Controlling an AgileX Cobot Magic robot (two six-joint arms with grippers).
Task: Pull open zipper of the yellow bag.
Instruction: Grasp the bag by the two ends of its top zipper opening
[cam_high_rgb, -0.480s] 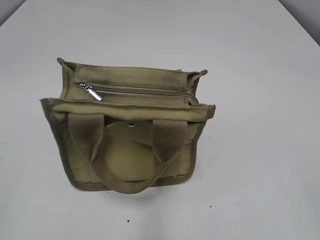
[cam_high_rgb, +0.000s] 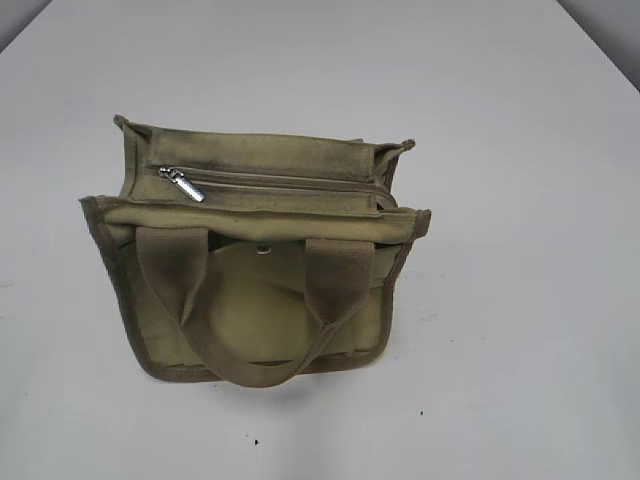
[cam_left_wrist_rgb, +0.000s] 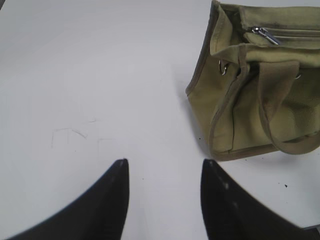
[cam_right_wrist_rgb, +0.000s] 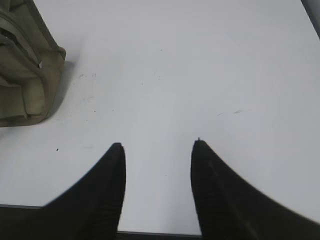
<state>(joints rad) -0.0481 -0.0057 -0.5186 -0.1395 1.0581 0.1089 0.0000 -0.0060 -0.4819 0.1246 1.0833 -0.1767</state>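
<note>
Exterior view: the yellow bag (cam_high_rgb: 255, 270) sits mid-frame on the white table (cam_high_rgb: 520, 150), zipper (cam_high_rgb: 275, 183) closed across its top, silver pull tab (cam_high_rgb: 186, 185) at the left end.

Left wrist view: left gripper (cam_left_wrist_rgb: 165, 167) at the bottom, jaws apart, holding nothing; bag upper right.

Right wrist view: right gripper (cam_right_wrist_rgb: 157, 150) also spread and empty, bag's edge upper left.

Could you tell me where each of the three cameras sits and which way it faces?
Exterior: raised in front, slanting down on the yellow bag and white table; no robot parts show.
Left wrist: behind the open left gripper, low over the table, bag at upper right.
Right wrist: behind the open right gripper, bag's end at upper left.
Exterior and left wrist share the silver pull tab.
</note>
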